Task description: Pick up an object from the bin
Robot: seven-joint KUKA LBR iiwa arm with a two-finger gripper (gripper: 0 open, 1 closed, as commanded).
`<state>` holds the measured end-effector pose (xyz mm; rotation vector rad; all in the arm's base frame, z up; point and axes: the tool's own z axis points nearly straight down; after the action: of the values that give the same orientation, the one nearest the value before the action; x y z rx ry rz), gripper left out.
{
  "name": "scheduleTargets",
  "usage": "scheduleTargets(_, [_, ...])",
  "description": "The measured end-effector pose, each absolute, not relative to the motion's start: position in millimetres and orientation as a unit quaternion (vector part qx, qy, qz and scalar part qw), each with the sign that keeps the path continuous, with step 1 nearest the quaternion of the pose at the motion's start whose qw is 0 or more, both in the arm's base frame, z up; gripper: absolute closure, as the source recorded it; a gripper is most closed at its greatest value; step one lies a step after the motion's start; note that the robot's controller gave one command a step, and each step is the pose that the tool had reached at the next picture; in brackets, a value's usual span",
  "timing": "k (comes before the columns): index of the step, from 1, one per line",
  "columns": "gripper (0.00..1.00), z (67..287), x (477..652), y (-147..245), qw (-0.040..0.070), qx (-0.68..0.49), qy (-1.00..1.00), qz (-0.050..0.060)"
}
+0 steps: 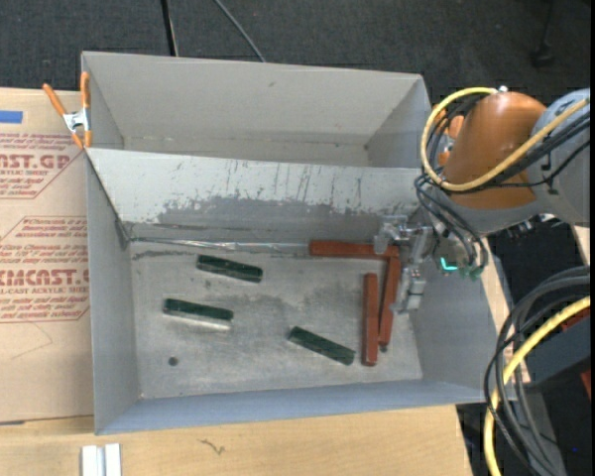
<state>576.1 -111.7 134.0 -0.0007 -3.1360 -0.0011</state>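
My gripper (408,284) hangs by the right wall of the grey metal bin (248,177), just beside the long red-brown sticks (386,300); whether it is parted or closed I cannot tell. Those sticks touch and cross, so a grasp might catch two or jam one against the wall. I count three of them, if the overlap doesn't fool me, and three dark green flat bars (229,268) well apart leftward.

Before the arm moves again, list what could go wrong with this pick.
The claw hangs close to the grey metal bin's right wall, so it may scrape it. The two long reddish-brown bars beside it lie close together, with a third bar meeting their top end; lifting one could drag the others.
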Motion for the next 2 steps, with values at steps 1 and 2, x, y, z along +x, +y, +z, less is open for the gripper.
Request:
scheduleTargets(1, [0.00,68.4,581.7,-123.0,0.001,0.230,-0.973,-0.001])
scheduleTargets(2, [0.00,100.5,582.7,-105.3,-0.002,0.344,-0.939,0.000])
